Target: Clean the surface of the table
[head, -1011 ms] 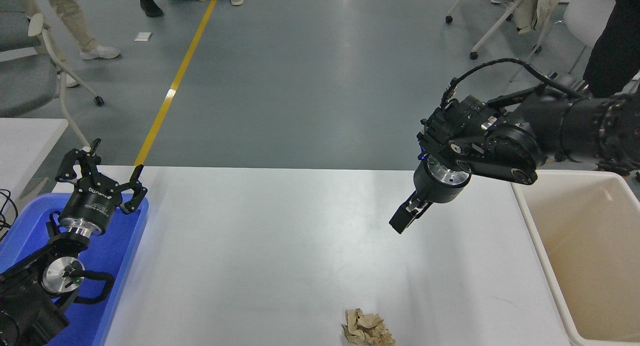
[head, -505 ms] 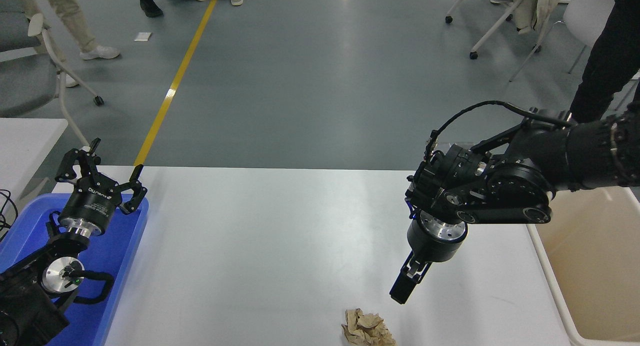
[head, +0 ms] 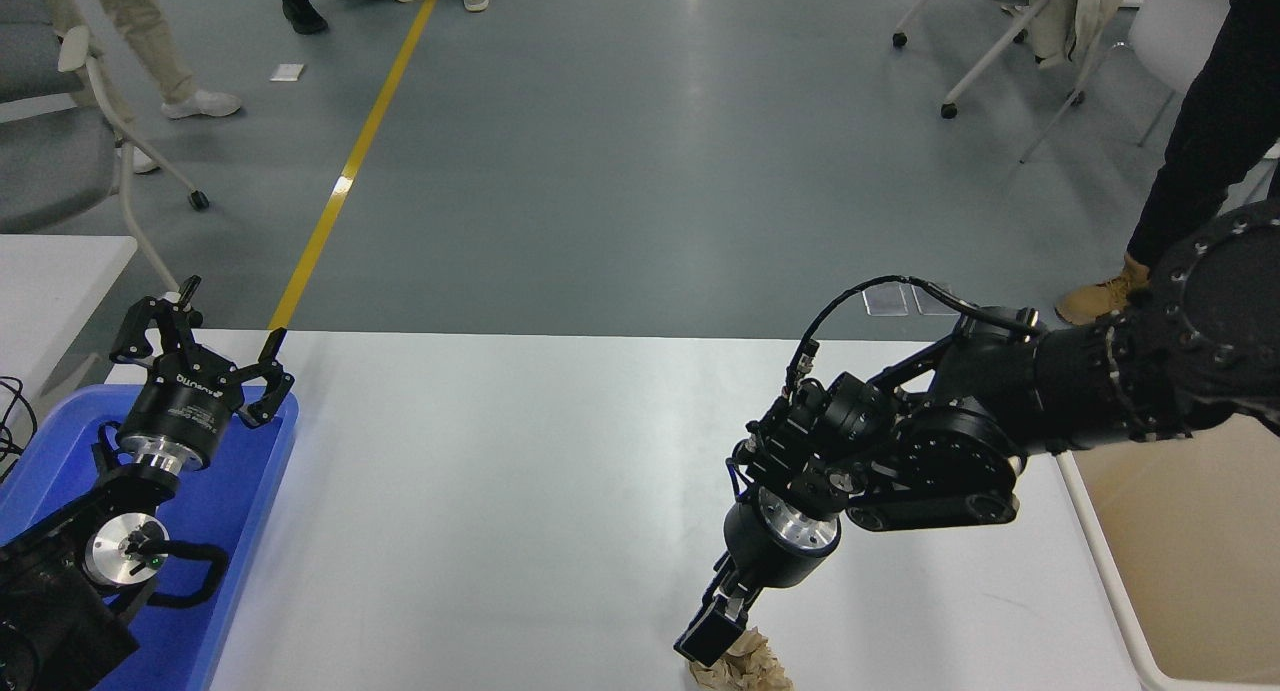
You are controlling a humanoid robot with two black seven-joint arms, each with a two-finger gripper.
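The white table surface (head: 500, 491) fills the middle of the head view. A crumpled ball of brown paper (head: 752, 665) lies on it at the front edge, partly cut off by the picture's bottom. My right gripper (head: 708, 643) points down and is still above the paper, not touching it; I see it edge-on and cannot tell how it stands. My left gripper (head: 205, 321) is open and empty, parked at the lower left over a blue tray (head: 255, 491).
A beige plastic bin (head: 1180, 571) stands off the table's right end, behind my right arm. A smaller white tabletop (head: 50, 281) shows at the left. A person's dark trouser leg and brown boot (head: 1190, 141) are at the far right. Wheeled chairs stand beyond.
My right arm has swung down and to the left, from high near the beige bin to the crumpled paper at the table's front edge. The left arm has not moved.
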